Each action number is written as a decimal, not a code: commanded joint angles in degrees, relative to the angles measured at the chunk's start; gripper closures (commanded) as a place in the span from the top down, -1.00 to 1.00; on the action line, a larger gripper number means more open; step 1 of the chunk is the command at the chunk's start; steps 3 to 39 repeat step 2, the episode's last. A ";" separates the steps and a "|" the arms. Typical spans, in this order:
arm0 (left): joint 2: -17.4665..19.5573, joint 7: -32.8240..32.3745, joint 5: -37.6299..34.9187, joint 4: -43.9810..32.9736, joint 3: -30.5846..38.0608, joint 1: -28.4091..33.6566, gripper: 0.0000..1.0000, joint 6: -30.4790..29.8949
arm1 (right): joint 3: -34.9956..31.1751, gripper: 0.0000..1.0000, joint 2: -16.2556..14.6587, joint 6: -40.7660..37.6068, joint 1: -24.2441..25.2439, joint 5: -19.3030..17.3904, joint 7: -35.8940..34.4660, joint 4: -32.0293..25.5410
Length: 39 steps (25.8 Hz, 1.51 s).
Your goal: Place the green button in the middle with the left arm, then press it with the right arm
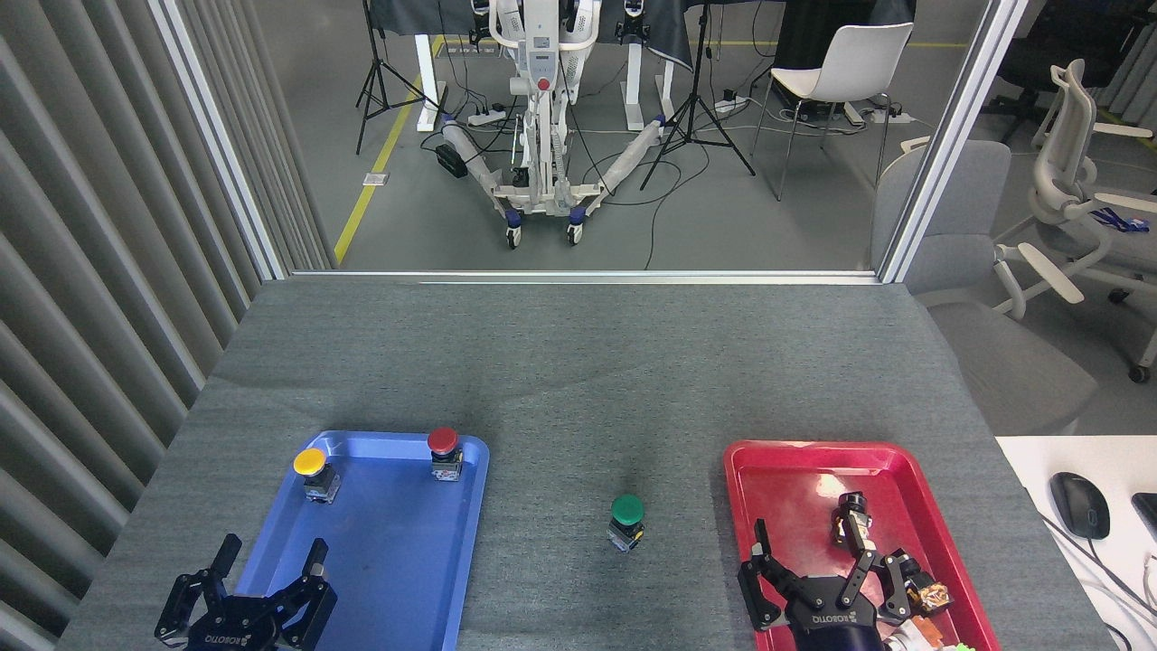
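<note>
The counter (578, 362) wears a matt grey, felt-like cloth. Both trays look like smooth plastic: the blue tray (389, 561) softly shiny, the red tray (795, 479) glossier with a bright glare. The green button (626, 509) has a smooth plastic cap.

A single head view looks forward and steeply down from above the near edge of the grey table (578, 362). It sits close over the near tabletop, with the room's floor (723, 217) visible beyond the far edge.
</note>
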 commanded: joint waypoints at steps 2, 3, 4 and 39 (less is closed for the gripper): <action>0.00 0.13 0.02 1.60 0.00 0.07 1.00 -0.03 | 0.05 1.00 0.20 0.00 0.21 -0.55 -0.79 -0.02; 0.00 0.13 0.02 1.60 0.00 0.07 1.00 -0.03 | 0.05 1.00 0.20 0.00 0.21 -0.55 -0.79 -0.02; 0.00 0.13 0.02 1.60 0.00 0.07 1.00 -0.03 | 0.05 1.00 0.20 0.00 0.21 -0.55 -0.79 -0.02; 0.00 0.13 0.02 1.60 0.00 0.07 1.00 -0.03 | 0.05 1.00 0.20 0.00 0.21 -0.55 -0.79 -0.02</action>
